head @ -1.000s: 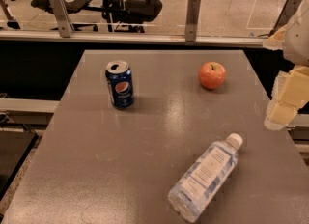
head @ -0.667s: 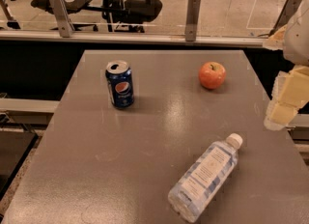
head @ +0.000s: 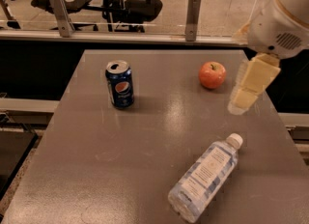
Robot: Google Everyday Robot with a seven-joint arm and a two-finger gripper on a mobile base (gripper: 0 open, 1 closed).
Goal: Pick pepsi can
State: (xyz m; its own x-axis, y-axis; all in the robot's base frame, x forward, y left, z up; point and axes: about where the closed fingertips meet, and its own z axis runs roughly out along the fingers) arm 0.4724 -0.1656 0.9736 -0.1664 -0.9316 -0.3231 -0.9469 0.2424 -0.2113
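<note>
One down-pointing gripper [head: 245,96] by right table [head: 145,150] edge, apart from pepsi can [head: 119,85]

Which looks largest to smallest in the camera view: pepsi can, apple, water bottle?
1. water bottle, nearest the camera, so flattered
2. pepsi can
3. apple
The hand hangs right of the apple.

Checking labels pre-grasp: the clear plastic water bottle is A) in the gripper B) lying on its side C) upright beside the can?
B: the clear plastic water bottle lies on its side at front right; the gripper hangs at far right, apart from the upright dark-blue metal Pepsi can.
</note>
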